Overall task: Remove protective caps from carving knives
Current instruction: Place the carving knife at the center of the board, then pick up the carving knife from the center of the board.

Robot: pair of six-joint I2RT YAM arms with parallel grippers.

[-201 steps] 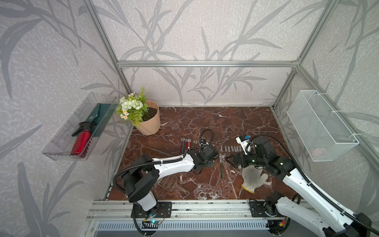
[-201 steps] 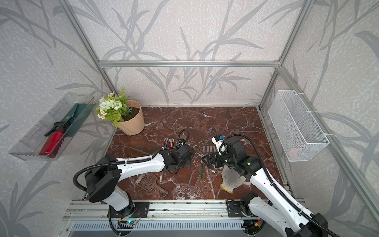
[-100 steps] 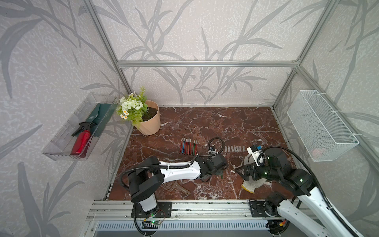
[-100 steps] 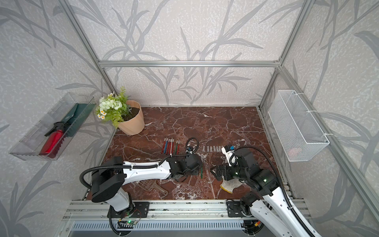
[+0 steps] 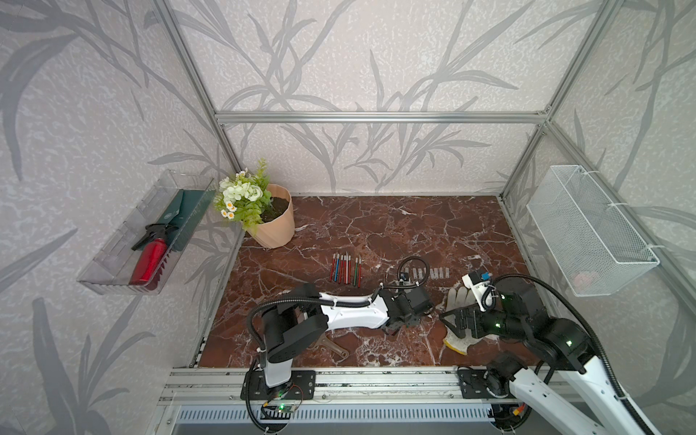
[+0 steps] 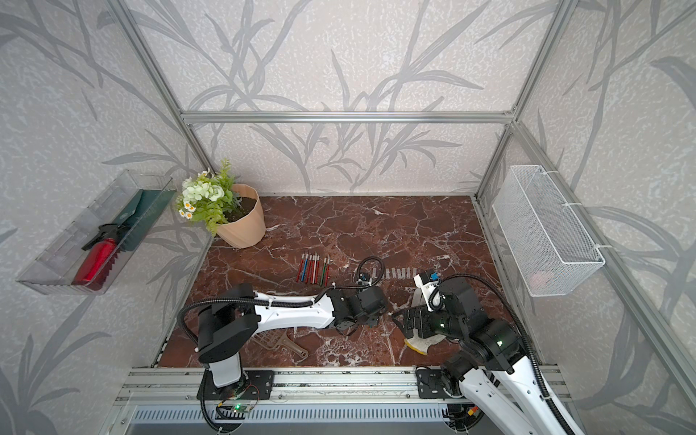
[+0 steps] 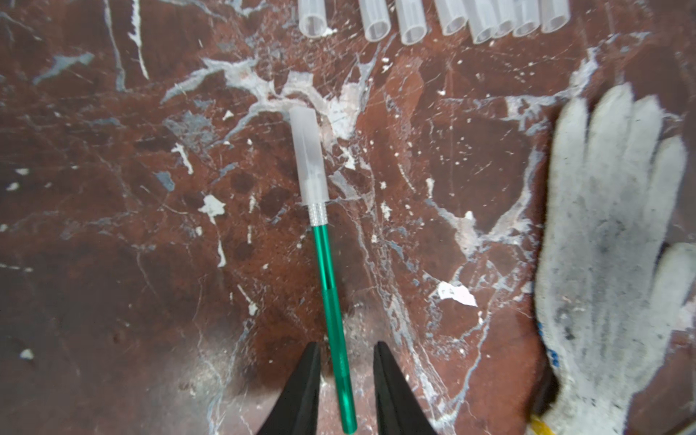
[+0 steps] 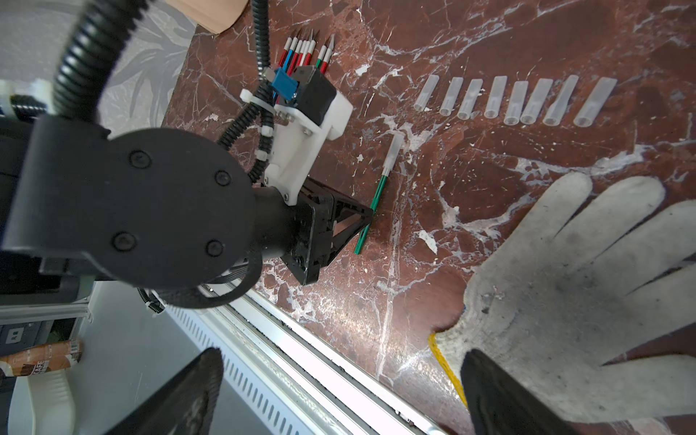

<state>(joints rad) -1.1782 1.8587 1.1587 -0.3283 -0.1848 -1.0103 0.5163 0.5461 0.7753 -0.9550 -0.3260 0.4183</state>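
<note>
1. The left gripper (image 7: 346,348) is seen with its jaws narrowly parted. One black finger stands on each side of the tail end of the green carving knife (image 7: 327,271). A slit of tabletop shows on both sides, so nothing is pinched.
2. The right gripper (image 8: 342,356) is spread wide and grips nothing. One finger hangs over the cuff of the work glove (image 8: 565,271), the other over the front rail (image 8: 301,361).
3. The green carving knife is laid flat on the marble tabletop (image 5: 414,222), capped end toward 12 o'clock and handle toward 6 o'clock. Its protective cap (image 7: 308,154) is seated down to the silver collar.
4. From the knife, a row of eight loose caps (image 8: 512,99) is found at 12 to 1 o'clock, apart from the capped tip. The work glove lies flat at 3 o'clock, near but not touching. The uncapped knives (image 5: 345,268) are bundled side by side at 10 to 11 o'clock, tips toward 12 o'clock.
5. The right gripper is held over the glove at 3 o'clock from the left gripper, near it but apart.
6. The table's front edge and its rail are met at 6 o'clock, just behind the left gripper. A brown scoop (image 5: 331,344) lies by that edge at 7 to 8 o'clock, partly under the left arm.
7. A plant pot (image 5: 277,222) stands in the far 10 o'clock corner. A wire basket (image 5: 591,233) on the 3 o'clock wall and a clear tray (image 5: 113,260) on the 9 o'clock wall are hung off the table.
8. Open marble is left between knife and glove, and from the cap row to the back wall at 12 o'clock.
</note>
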